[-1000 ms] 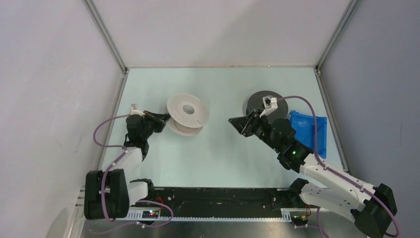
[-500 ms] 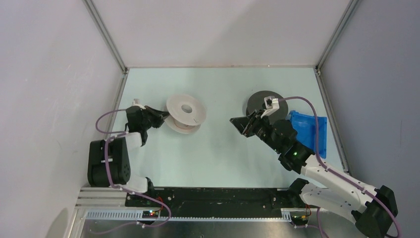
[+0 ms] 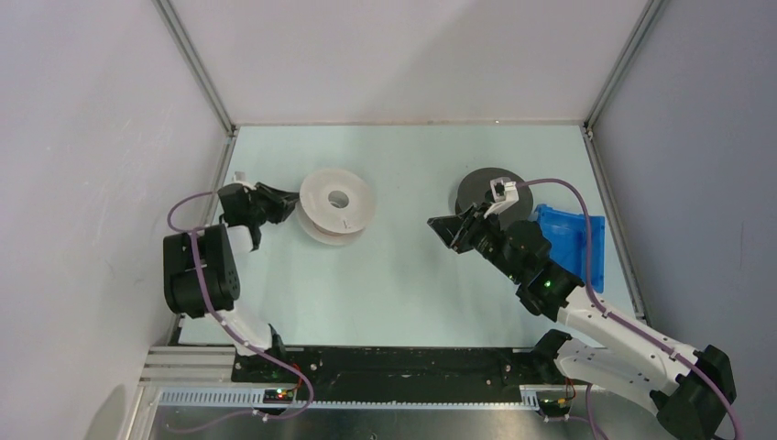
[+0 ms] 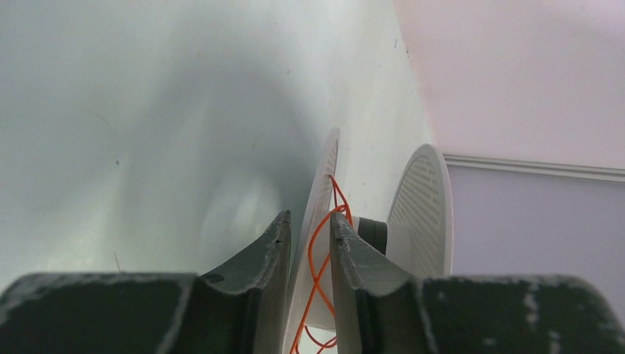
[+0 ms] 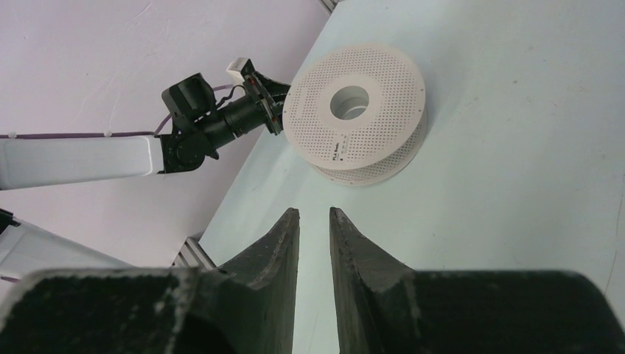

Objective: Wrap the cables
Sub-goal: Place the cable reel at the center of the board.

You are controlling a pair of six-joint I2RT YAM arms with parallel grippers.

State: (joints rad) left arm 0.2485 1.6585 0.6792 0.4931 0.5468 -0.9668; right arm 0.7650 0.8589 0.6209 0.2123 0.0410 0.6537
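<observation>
The white spool (image 3: 336,206) lies tilted on the table at the left, also seen in the right wrist view (image 5: 354,110). My left gripper (image 3: 291,203) is opening around the rim of its lower flange (image 4: 318,192). The thin reddish cable (image 4: 324,251) runs in loose loops between the flanges and past my fingertips (image 4: 339,228). The blue cable is not visible. My right gripper (image 3: 438,227) hovers over bare table in the middle, its jaws (image 5: 314,212) nearly together with nothing between them.
A dark grey spool (image 3: 481,188) lies behind my right wrist. A blue bin (image 3: 573,243) stands at the right. The enclosure walls are close on the left and right, and my left arm (image 3: 197,270) is folded against the left wall.
My left gripper has moved farther out and left, and the white spool has shifted a little left and farther away with it. The right arm has hardly moved.
</observation>
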